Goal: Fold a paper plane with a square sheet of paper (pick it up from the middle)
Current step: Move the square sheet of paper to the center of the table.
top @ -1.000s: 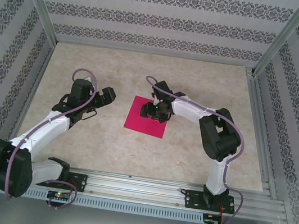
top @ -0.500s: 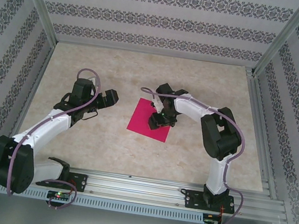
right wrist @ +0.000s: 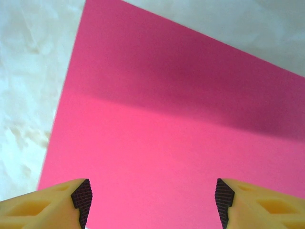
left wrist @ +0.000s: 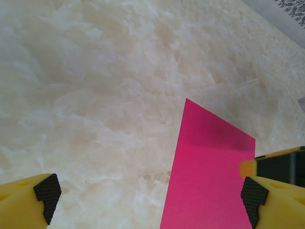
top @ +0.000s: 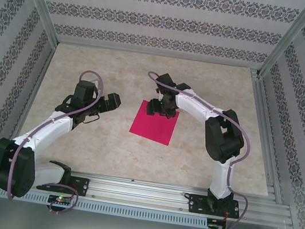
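Observation:
The square sheet of paper (top: 153, 125) lies flat and unfolded on the marble tabletop, magenta-pink. My right gripper (top: 161, 108) hovers over the sheet's far edge, pointing down. In the right wrist view the sheet (right wrist: 181, 124) spreads under the right gripper (right wrist: 152, 202), whose jaws stand apart with nothing between them. My left gripper (top: 110, 101) is open and stays to the left of the paper, a short gap away. In the left wrist view the sheet's far left corner (left wrist: 209, 171) lies toward the right finger of the left gripper (left wrist: 148, 200), over bare table.
The beige marble tabletop (top: 119, 68) is bounded by patterned walls and aluminium frame posts (top: 39, 3). A metal rail (top: 146, 189) with both arm bases runs along the near edge.
My right gripper moved from the sheet's middle to its far edge and its jaws widened. The sheet shifted slightly right. The left gripper edged a little toward the paper.

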Action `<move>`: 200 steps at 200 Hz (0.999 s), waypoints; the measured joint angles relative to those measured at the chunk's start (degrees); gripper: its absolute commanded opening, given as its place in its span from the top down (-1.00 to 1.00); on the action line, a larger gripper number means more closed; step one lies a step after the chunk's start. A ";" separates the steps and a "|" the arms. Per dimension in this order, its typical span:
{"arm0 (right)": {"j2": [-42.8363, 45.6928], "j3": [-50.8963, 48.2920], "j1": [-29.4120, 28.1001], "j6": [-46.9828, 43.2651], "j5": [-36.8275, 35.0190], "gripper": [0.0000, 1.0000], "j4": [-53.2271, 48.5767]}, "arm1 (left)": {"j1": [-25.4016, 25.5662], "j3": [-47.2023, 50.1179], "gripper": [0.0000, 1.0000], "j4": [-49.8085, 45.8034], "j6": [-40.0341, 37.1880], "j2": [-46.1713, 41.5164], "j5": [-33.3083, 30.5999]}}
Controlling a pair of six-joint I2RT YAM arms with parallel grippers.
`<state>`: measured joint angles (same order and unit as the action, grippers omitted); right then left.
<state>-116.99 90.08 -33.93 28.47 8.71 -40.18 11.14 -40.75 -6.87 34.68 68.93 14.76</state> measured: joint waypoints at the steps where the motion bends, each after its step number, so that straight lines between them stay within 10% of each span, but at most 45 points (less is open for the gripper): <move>1: -0.33 0.24 -0.09 0.13 0.11 -0.36 0.13 | 0.00 0.00 -1.00 0.00 0.00 0.00 0.00; 133: -8.83 5.05 -4.94 -10.14 10.80 -0.28 -0.22 | 0.00 -1.73 -1.00 -1.77 -1.18 0.57 -0.85; 200: 0.15 3.37 -4.42 -5.22 1.88 -0.58 -3.78 | 0.07 -1.95 -1.00 -1.66 -1.16 2.84 1.70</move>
<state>-116.84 93.45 -38.35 23.24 10.59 -43.97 11.20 -42.70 -8.54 33.52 71.77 16.47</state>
